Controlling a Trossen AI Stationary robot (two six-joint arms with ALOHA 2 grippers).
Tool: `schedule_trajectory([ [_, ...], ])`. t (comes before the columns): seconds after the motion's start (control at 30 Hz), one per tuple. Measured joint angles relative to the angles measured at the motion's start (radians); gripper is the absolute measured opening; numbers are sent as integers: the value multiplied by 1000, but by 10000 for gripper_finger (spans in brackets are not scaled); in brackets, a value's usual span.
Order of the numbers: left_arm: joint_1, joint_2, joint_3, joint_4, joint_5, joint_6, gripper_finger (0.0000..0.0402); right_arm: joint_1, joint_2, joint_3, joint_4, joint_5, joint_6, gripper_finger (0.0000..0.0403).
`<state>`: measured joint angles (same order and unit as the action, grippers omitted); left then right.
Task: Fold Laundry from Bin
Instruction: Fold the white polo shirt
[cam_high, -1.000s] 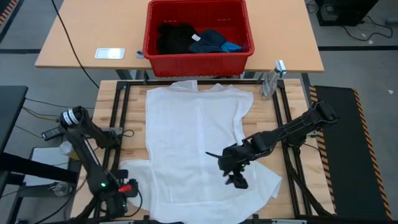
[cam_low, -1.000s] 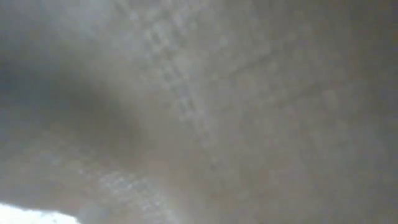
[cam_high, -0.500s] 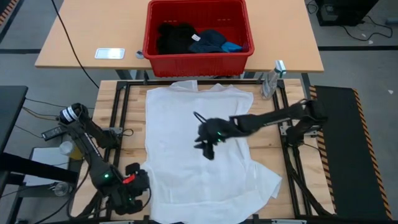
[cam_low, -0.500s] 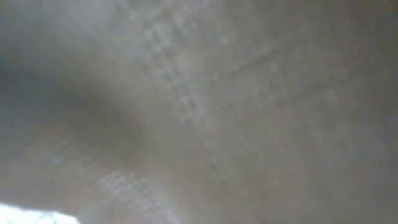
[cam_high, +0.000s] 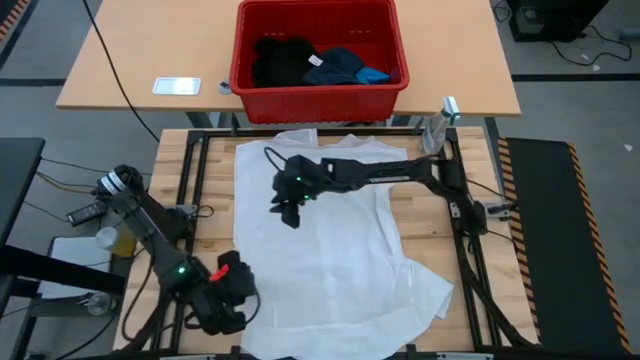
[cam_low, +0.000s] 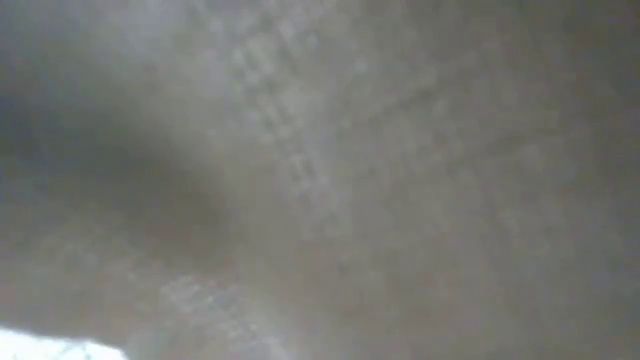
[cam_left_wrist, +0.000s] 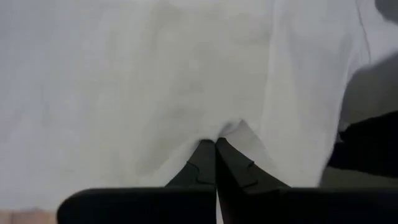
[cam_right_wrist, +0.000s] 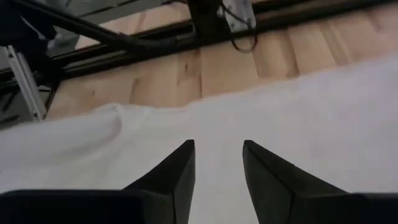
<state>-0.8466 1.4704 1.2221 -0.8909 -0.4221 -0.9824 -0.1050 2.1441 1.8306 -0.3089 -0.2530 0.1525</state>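
Note:
The large white garment (cam_high: 330, 250) lies spread over the wooden table. My left gripper (cam_high: 238, 280) is at its near left corner, shut on the cloth (cam_left_wrist: 186, 93). My right gripper (cam_high: 288, 212) hovers over the garment's far left part, open, with only flat white cloth (cam_right_wrist: 311, 124) below its fingers. The red bin (cam_high: 318, 92) stands on the far table. It holds a black garment (cam_high: 280, 60), a dark navy one with a white tag (cam_high: 335, 65) and a small blue one (cam_high: 375, 74). My left gripper pinches a small raised pucker of the white cloth (cam_left_wrist: 227, 129) between its two shut fingers, at the garment's near left part. The fingers slant downward at it. One layer or several, I cannot tell.
A phone (cam_high: 177, 86) lies on the far table left of the bin. A spray bottle (cam_high: 437, 125) stands at the table's far right corner. Black frame rails (cam_high: 197, 180) run along the table's sides. The low view shows only blurred grey cloth (cam_low: 320, 180).
My right gripper has swept from the garment's near right part across it toward the far left. My left gripper has gone up and toward the table's right, drawing the garment's near left flap inward with it.

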Motion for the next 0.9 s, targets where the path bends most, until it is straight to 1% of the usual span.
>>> schedule_trajectory([
  [0.07,27,0,2,29,-1,46,0,0,33,43,-2,0,-43,140],
  [0.17,65,0,2,67,-25,103,0,-14,93,107,-1,39,-47,140],
  [0.23,93,2,2,88,-53,141,0,-32,141,152,-8,36,-42,140],
  [0.37,149,2,-16,183,-76,247,0,-68,211,233,-87,-7,8,140],
  [0.47,176,2,-38,267,-76,330,0,-97,225,250,-121,-109,40,140],
  [0.53,196,15,-52,321,-76,371,0,-113,225,251,-142,-195,58,140],
  [0.57,208,23,-57,341,-75,395,0,-119,225,251,-162,-217,60,140],
  [0.7,245,76,-70,427,-56,480,0,-132,187,250,-312,-180,54,139],
  [0.83,263,121,-69,540,-10,542,0,-139,92,252,-486,-198,30,139],
  [0.9,264,137,-69,586,4,566,0,-133,48,253,-596,-160,22,139],
])
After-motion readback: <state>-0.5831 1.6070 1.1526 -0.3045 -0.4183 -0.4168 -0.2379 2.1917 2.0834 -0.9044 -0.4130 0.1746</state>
